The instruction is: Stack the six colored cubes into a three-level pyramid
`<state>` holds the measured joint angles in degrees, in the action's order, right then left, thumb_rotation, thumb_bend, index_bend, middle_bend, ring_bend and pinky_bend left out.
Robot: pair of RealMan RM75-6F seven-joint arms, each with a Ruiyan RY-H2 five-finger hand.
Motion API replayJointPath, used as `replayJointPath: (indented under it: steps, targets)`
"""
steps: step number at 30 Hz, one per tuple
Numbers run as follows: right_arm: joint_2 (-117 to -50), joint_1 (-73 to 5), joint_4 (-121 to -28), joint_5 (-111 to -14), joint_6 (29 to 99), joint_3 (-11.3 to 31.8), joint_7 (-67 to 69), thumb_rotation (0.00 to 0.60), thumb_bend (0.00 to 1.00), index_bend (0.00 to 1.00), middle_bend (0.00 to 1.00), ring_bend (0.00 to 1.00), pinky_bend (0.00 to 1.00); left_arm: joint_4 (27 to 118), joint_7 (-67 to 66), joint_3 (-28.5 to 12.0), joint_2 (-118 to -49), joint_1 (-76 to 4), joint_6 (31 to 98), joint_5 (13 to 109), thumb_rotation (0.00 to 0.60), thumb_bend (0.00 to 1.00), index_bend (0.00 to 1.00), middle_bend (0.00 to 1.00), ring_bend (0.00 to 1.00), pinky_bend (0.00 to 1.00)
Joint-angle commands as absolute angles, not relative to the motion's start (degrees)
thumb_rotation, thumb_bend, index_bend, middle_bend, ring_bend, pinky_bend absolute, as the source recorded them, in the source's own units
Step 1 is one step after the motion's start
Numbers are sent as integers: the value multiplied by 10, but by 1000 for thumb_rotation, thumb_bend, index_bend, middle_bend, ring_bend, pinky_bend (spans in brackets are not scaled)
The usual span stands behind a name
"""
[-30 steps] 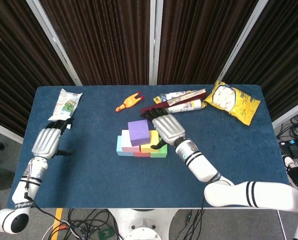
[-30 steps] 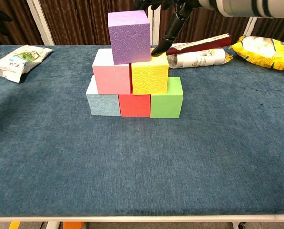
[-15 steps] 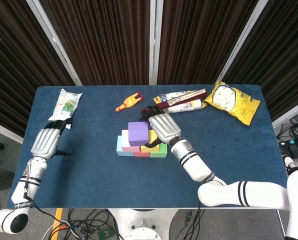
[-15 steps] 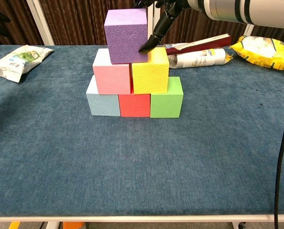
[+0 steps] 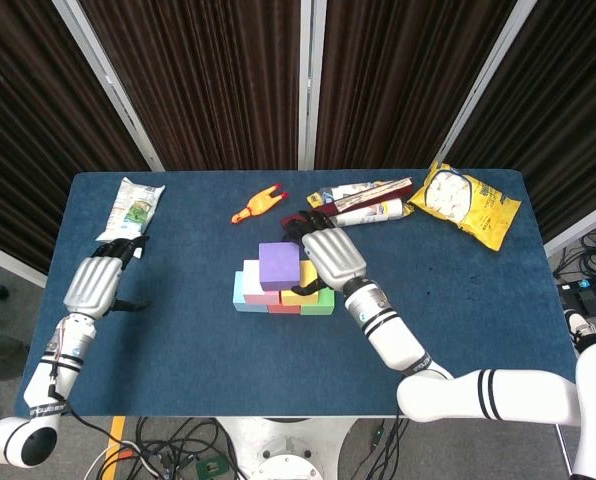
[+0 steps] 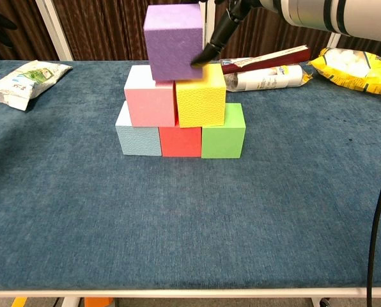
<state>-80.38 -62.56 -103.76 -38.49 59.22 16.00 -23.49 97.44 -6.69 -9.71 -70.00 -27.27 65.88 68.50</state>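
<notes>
While the right robot hand point(image 5: 330, 256) touches the purple cube point(image 6: 174, 41) just above the pink cube point(image 6: 150, 96) and yellow cube point(image 6: 201, 96), grip unclear, the left robot hand point(image 5: 96, 281) rests apart.

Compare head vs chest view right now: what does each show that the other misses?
Head only: the left hand whole near the table's left edge, the back of the right hand over the stack, and the rubber chicken.

Chest only: the front faces of the light blue cube, red cube and green cube, and a right fingertip touching the purple cube's right side.

Both: the pyramid with pink cube and yellow cube in the middle, the snack packet, and the yellow bag.
</notes>
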Motion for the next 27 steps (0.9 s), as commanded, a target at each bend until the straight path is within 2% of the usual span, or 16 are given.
replayJointPath:
  steps: [1,27]
  targets:
    - [-807,-622,-1038,-388,596,158,-235,600,53,399,161,0,0,975,-68,-97,-700,-273,659,685,600,43,136,184,109,193]
    - [-825,-610,-1039,-382,609,162,-259,600,49,386,161,0,0,973,-65,-96,-700,-274,655,685,600,42,136,184,108,193]
